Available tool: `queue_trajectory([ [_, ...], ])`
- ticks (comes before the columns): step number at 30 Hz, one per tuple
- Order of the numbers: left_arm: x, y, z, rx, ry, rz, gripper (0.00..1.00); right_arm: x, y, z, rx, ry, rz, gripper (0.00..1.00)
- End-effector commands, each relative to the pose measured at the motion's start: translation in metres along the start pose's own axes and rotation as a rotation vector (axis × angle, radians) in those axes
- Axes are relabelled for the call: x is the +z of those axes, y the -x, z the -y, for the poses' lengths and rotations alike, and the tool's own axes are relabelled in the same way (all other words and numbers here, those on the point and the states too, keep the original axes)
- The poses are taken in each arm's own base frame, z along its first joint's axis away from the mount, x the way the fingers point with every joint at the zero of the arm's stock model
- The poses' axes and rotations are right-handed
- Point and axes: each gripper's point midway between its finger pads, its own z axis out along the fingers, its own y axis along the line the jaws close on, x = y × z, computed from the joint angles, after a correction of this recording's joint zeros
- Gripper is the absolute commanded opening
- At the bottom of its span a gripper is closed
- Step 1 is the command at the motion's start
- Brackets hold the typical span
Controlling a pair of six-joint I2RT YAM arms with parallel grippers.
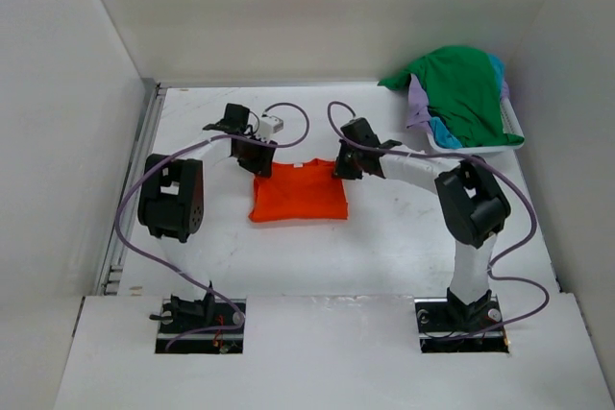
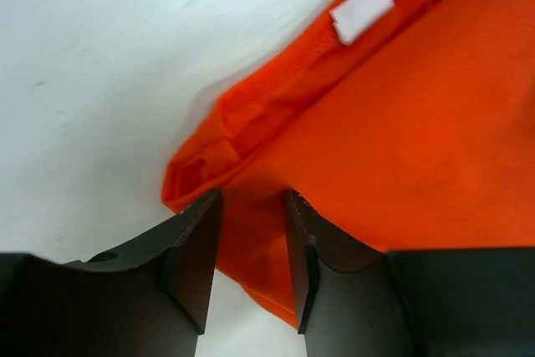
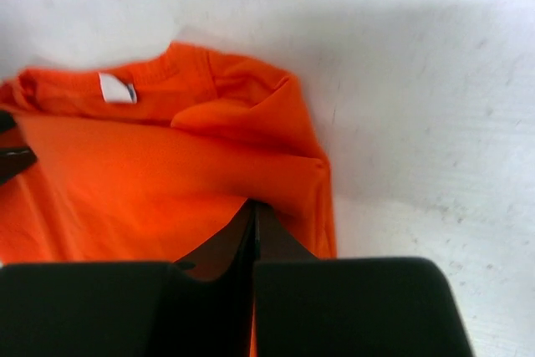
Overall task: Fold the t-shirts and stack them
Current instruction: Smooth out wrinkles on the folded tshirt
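A bright orange t-shirt (image 1: 300, 194) lies folded flat at mid-table, collar to the far side. My left gripper (image 1: 259, 166) is at its far left corner. In the left wrist view the gripper (image 2: 251, 211) is open, straddling that corner of the orange cloth (image 2: 401, 123), with bare table showing low in the gap. My right gripper (image 1: 342, 171) is at the far right corner. Seen from the right wrist, it (image 3: 255, 206) is shut, tips pinched into a fold of the orange shirt (image 3: 125, 173). A dark green t-shirt (image 1: 466, 88), a teal one (image 1: 444, 132) and a lavender one (image 1: 416, 103) are heaped at the back right.
The heap of shirts sits in a white basket (image 1: 512, 132) in the back right corner. White walls close the table on the left, back and right. A white label (image 2: 361, 10) shows inside the orange shirt's collar. Cables loop from both arms over the table.
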Motion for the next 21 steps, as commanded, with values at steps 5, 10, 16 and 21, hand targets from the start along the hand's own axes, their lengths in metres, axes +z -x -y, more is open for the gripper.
queue_trajectory([
  [5,-0.03,0.056,-0.046,-0.016,0.153,0.146,0.4,-0.011,0.047,-0.008,0.047,0.04,0.134,0.02],
  [10,-0.073,0.082,-0.032,0.013,0.184,0.243,0.46,-0.04,0.057,-0.021,0.039,0.085,0.192,0.03],
  [16,-0.096,0.06,0.027,0.048,0.104,0.267,0.46,-0.063,0.022,-0.04,0.038,0.119,0.186,0.04],
  [21,-0.058,-0.002,0.058,0.057,0.0,0.104,0.37,-0.052,-0.007,-0.04,0.06,0.123,0.126,0.04],
])
